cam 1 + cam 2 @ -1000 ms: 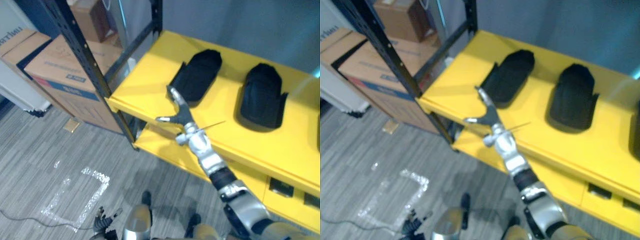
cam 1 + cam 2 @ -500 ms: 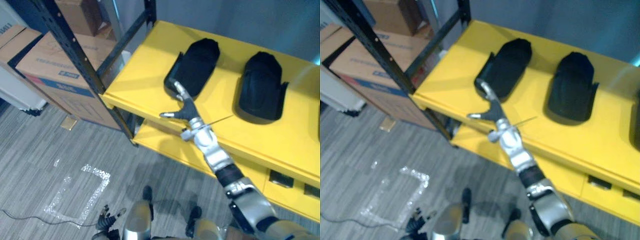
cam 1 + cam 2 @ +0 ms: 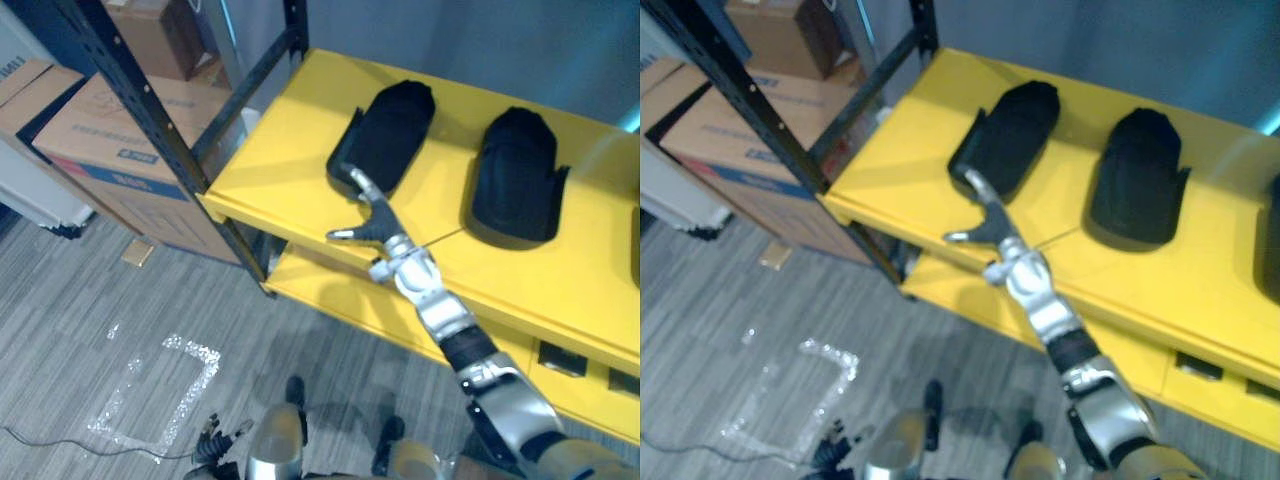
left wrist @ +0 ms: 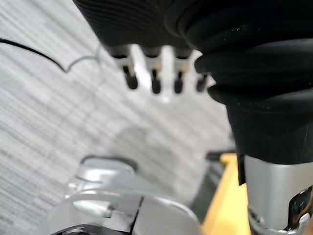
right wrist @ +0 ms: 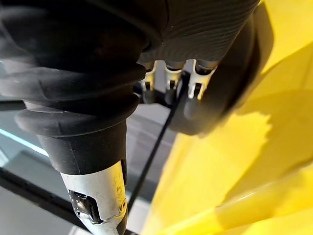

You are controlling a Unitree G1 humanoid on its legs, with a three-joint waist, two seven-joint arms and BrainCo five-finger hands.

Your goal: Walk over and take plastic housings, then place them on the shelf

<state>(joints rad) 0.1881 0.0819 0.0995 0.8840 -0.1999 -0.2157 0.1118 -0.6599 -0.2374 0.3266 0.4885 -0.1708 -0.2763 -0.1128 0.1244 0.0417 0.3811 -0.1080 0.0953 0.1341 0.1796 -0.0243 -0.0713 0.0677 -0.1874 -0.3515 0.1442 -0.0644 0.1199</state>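
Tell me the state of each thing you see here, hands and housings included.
right hand: open, fingertips at the left housing's near end
left hand: open, hanging over the floor
left housing: lying on the shelf
right housing: lying on the shelf, untouched

Plastic housings (image 3: 385, 135) (image 3: 515, 175): two whole, plus edge of third (image 3: 1274, 235) far right. Shelf (image 3: 290, 150): one. Cardboard boxes (image 3: 110, 125) (image 3: 150, 30) (image 3: 25, 85): three.

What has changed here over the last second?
The right hand, fingers straight, edged to the right at the near end of the left plastic housing. That one and the right housing lie unmoved on the yellow shelf; the left hand stays low, open.
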